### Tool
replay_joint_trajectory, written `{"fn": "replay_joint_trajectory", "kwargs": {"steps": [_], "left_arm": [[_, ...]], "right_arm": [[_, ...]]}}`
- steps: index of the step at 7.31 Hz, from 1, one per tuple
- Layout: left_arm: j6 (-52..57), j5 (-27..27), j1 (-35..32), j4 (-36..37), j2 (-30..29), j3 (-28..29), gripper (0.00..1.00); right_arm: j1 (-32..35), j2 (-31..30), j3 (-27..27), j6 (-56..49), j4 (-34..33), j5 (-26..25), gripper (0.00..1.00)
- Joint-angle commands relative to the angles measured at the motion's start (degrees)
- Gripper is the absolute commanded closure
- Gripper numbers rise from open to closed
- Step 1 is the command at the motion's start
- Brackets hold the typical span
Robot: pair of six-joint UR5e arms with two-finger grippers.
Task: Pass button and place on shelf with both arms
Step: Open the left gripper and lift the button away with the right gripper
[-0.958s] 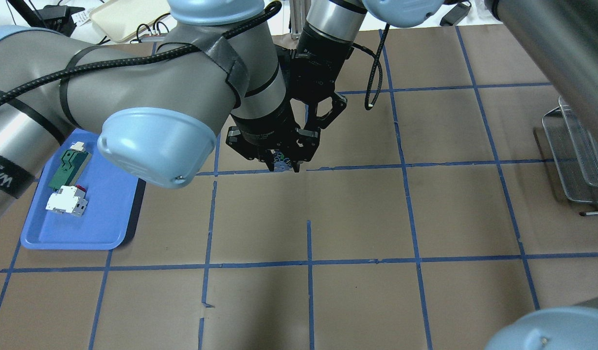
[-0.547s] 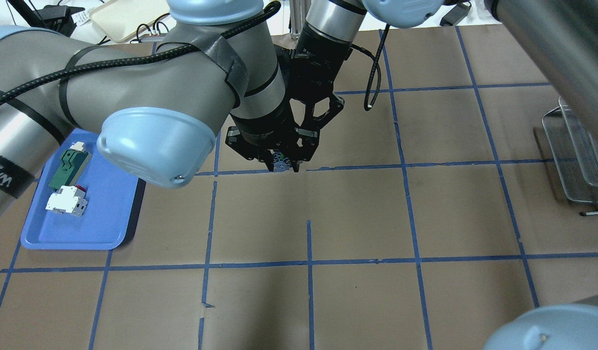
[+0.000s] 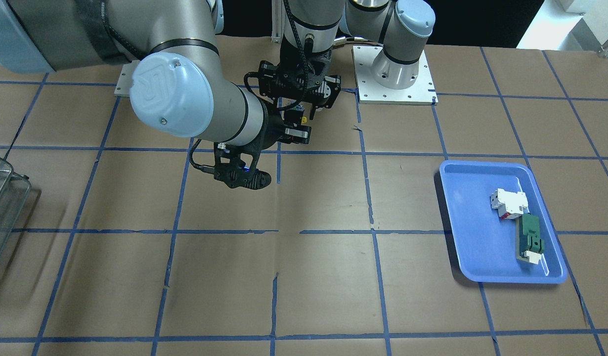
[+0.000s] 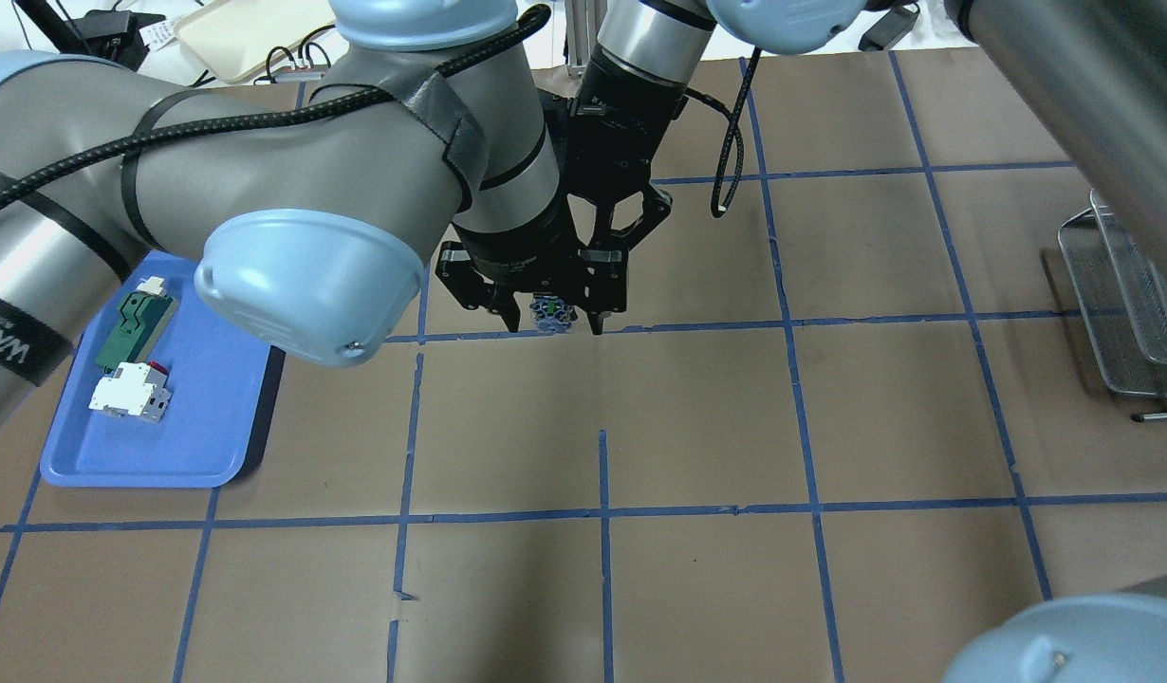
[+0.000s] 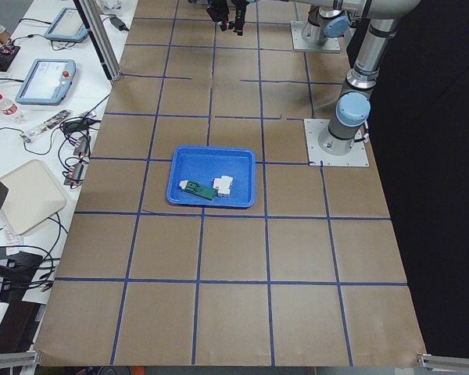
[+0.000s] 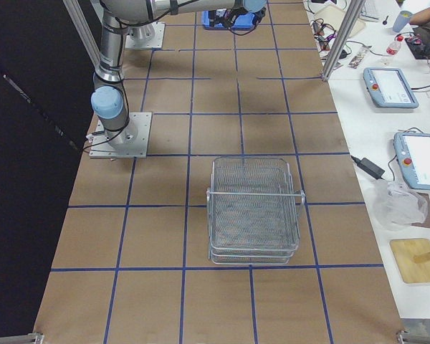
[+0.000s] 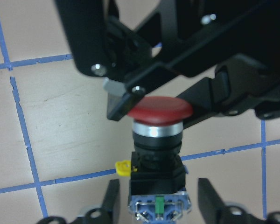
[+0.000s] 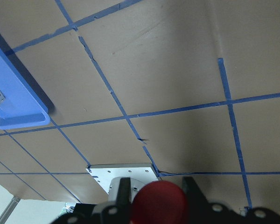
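Red-capped push button (image 7: pixel 157 140) held above the tabletop (image 4: pixel 697 417), right end effector (image 8: pixel 157 187) pinching its cap end, left end effector (image 7: pixel 158 191) spread either side of its black body, not touching

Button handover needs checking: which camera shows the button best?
Left wrist-mounted: the button is close up, red cap to blue-green base. Right wrist-mounted shows only its cap; overhead, a blue-green speck; elsewhere it cannot be made out.

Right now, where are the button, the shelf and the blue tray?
button (image 7: pixel 159 108): left wrist view, on its red cap.
shelf (image 6: pixel 254 175): exterior right view, on the top mesh tier.
blue tray (image 3: pixel 474 222): front-facing view, on its bare floor.
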Motion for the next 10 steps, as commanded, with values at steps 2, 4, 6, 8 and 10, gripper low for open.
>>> {"fn": "replay_joint_trajectory", "kwargs": {"steps": [2, 4, 6, 8, 10], "left_arm": [[0.1, -0.1, 0.2, 0.0, -0.1, 0.0, 0.00], [0.0, -0.1, 0.1, -0.9, 0.4, 0.1, 0.00], [0.0, -0.1, 0.4, -3.9, 1.8, 0.0, 0.00], [0.0, 0.2, 0.6, -7.0, 3.6, -0.2, 0.00], [0.2, 0.1, 3.1, -4.3, 4.2, -1.5, 0.00]], "right_arm": [[-0.2, 0.0, -0.1, -0.2, 0.0, 0.0, 1.00], [-1.1, 0.0, -0.3, -0.4, -0.7, -0.9, 1.00], [-3.0, -0.2, -0.4, -0.6, -3.1, -3.9, 1.00], [-5.5, -0.5, -0.5, -1.3, -9.2, -9.4, 1.00], [-10.5, -2.2, -0.5, -11.1, -13.7, -15.6, 1.00]]}}
